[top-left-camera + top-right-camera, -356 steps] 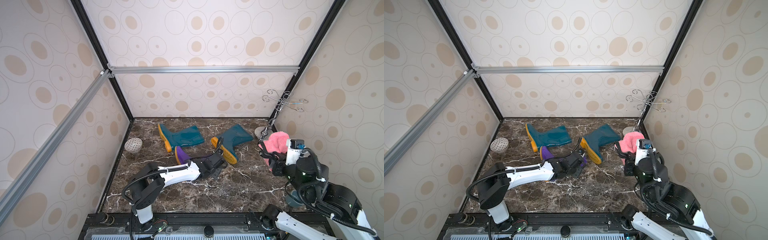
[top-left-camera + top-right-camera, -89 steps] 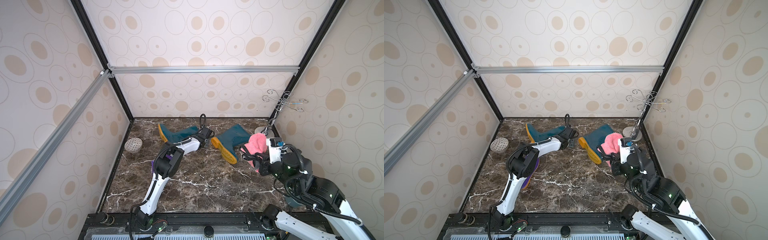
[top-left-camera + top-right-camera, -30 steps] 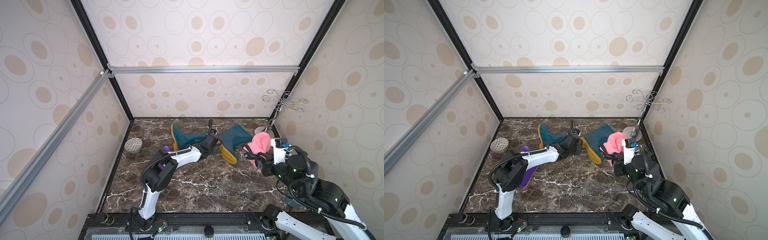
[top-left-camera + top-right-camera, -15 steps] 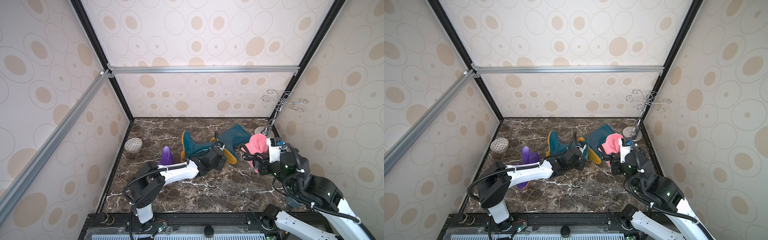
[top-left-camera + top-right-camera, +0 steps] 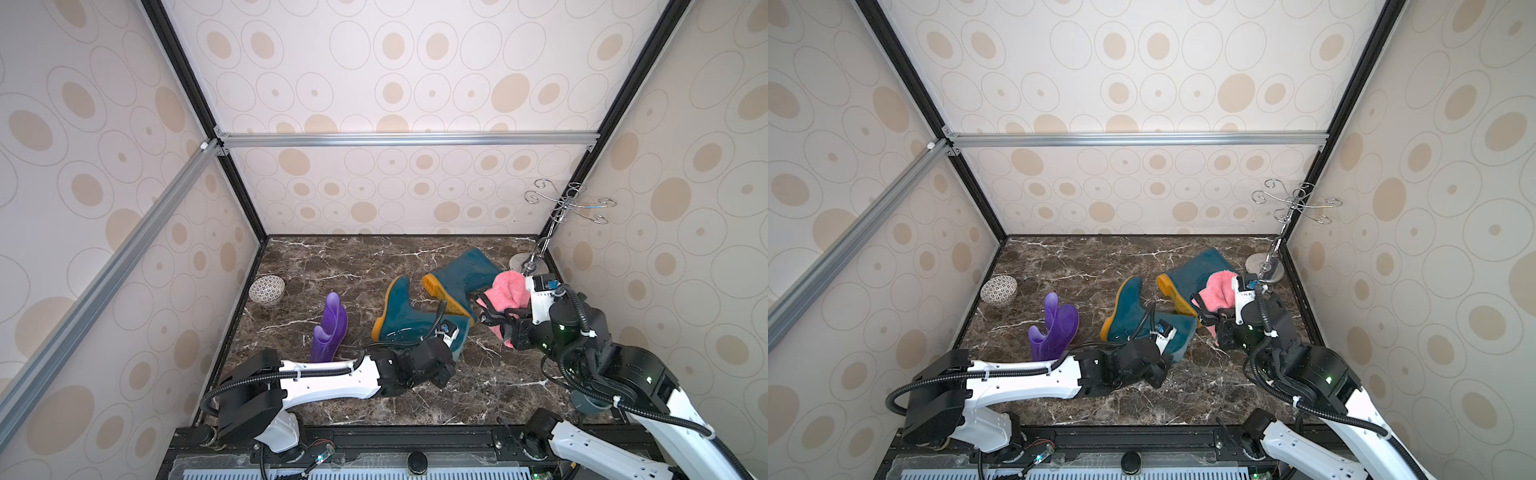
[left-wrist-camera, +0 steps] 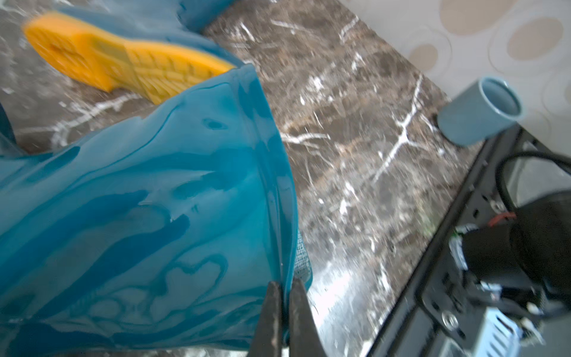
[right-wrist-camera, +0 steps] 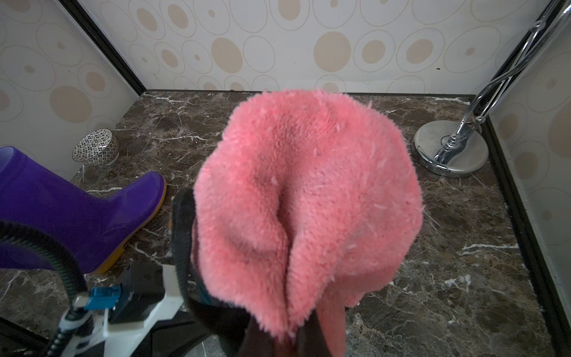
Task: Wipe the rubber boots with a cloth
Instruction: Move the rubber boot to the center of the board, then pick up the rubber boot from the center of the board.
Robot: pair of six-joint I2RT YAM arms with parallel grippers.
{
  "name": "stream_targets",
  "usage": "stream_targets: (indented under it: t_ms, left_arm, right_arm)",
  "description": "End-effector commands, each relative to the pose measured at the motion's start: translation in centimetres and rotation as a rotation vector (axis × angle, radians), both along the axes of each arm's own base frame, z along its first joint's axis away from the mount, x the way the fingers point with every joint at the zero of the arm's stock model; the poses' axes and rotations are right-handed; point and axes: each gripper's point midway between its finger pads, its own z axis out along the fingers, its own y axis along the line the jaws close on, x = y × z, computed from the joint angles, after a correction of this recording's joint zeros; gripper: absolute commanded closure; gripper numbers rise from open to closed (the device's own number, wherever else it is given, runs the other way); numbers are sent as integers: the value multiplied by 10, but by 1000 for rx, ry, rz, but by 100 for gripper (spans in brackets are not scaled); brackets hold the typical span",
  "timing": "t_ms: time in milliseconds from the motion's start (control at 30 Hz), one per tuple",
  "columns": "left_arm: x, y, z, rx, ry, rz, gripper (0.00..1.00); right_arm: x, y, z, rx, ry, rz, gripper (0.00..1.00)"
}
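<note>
Teal boot (image 6: 154, 201): cuff rim pinched in left gripper (image 6: 285, 282), jaws nearly together. Pink cloth (image 7: 309, 185): bunched, clamped in right gripper (image 7: 284, 333), above marble floor (image 7: 463, 278).

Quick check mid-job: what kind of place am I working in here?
Probably a staged test booth: dotted wallpaper panels on aluminium framing, a marble-look floor, and rubber boots scattered as props.

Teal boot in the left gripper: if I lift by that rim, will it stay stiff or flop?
Likely floppy: the wall of the teal boot ripples where the left gripper pinches its rim. Its glossy skin looks slippery, so it may creep out. The thick sole probably makes the foot end sag.
</note>
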Motion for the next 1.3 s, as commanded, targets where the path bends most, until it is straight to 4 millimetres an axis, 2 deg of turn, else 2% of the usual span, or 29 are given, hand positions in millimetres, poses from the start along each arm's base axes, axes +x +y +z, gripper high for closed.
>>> stream_targets:
  t_ms: [0,100,300,367,467,500,533,600,667,767,833,900,1000,1100,1267]
  left_arm:
    - [-23,0,3,-20,40,-9,100]
    - [-44,1,-10,0,69,-49,100]
    - [-55,18,-22,13,66,-56,100]
    - [-55,24,-25,-5,70,-47,92]
    - [-55,26,-24,-20,59,-53,68]
    - [-56,26,-23,-19,50,-64,65]
    - [-56,25,-22,-15,42,-75,61]
    - [-57,23,-20,-18,30,-96,43]
    - [-56,22,-14,-21,15,-103,35]
    - [-34,31,9,-30,-29,-24,27]
    - [-18,37,16,-55,-7,19,24]
    - [-4,44,18,-64,-6,80,20]
    - [12,43,26,-48,-36,154,16]
    - [43,55,34,-37,-49,300,11]
    - [88,75,30,-87,28,415,12]
  right_arm:
    - [-2,8,4,46,22,26,100]
    - [-2,16,-3,54,60,48,100]
    - [-2,37,-26,96,144,95,100]
    - [-1,40,-32,104,161,99,100]
    - [0,44,-42,112,182,98,100]
    - [0,46,-46,119,191,99,100]
    - [0,49,-51,130,203,109,100]
    - [-2,60,-62,156,246,142,100]
    - [-4,68,-72,173,276,168,100]
    - [-7,74,-82,172,269,217,100]
    - [-7,75,-88,192,261,217,100]
    - [-9,81,-96,238,268,236,100]
    - [-12,92,-103,316,269,269,100]
    - [-9,95,-121,349,278,248,100]
    - [-12,98,-143,264,335,267,100]
